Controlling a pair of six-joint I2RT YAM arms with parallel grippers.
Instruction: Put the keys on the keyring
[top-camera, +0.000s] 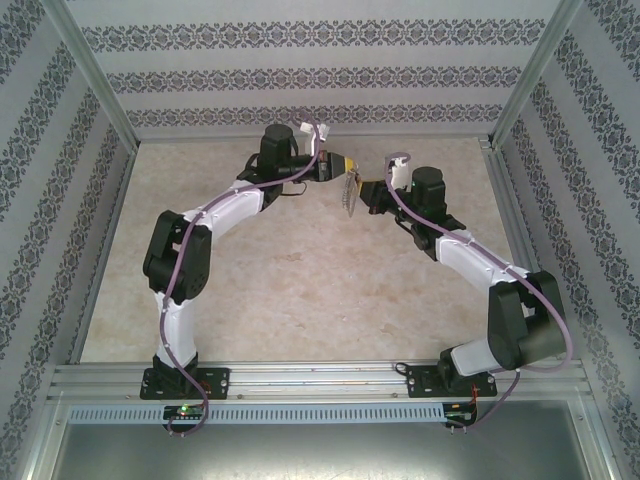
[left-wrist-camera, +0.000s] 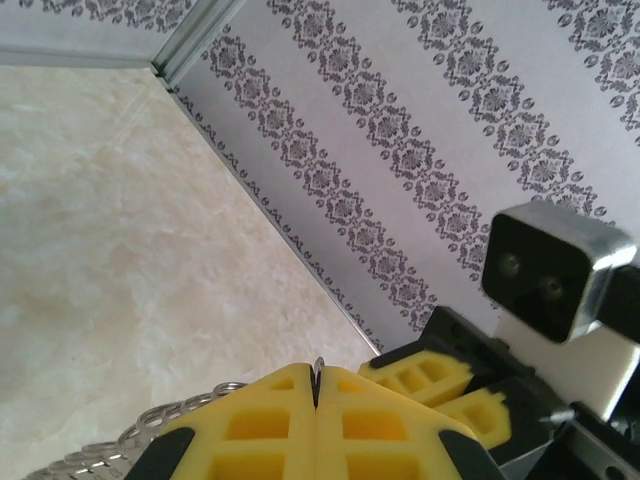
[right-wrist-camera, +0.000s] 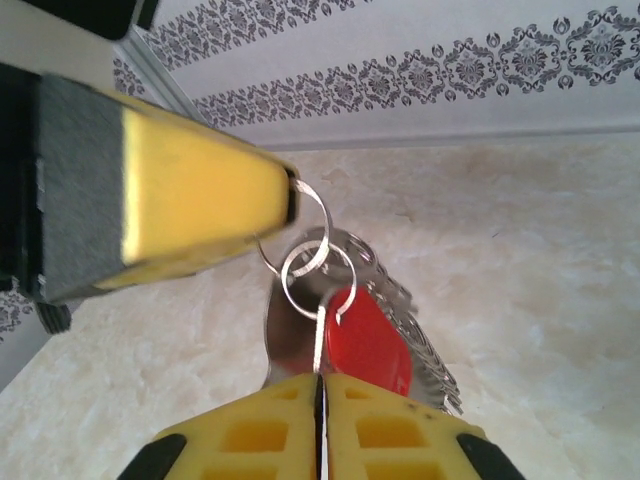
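Left claw (top-camera: 338, 166) and right claw (top-camera: 370, 191) meet tip to tip above the table (top-camera: 300, 290). We see the keyring (top-camera: 350, 197) hanging at 5 o'clock of the left tip.

Left wrist view: the left claw (left-wrist-camera: 316, 385) is pressed together on thin wire, with the keyring (left-wrist-camera: 150, 425) at 8 o'clock.

Right wrist view: the right claw (right-wrist-camera: 320, 392) is slightly open around a thin silver strip (right-wrist-camera: 319, 345). We find the red key (right-wrist-camera: 372, 340) just beside, at 1 o'clock. The left claw (right-wrist-camera: 288, 198) pinches a small wire ring (right-wrist-camera: 325, 205) at 12 o'clock.
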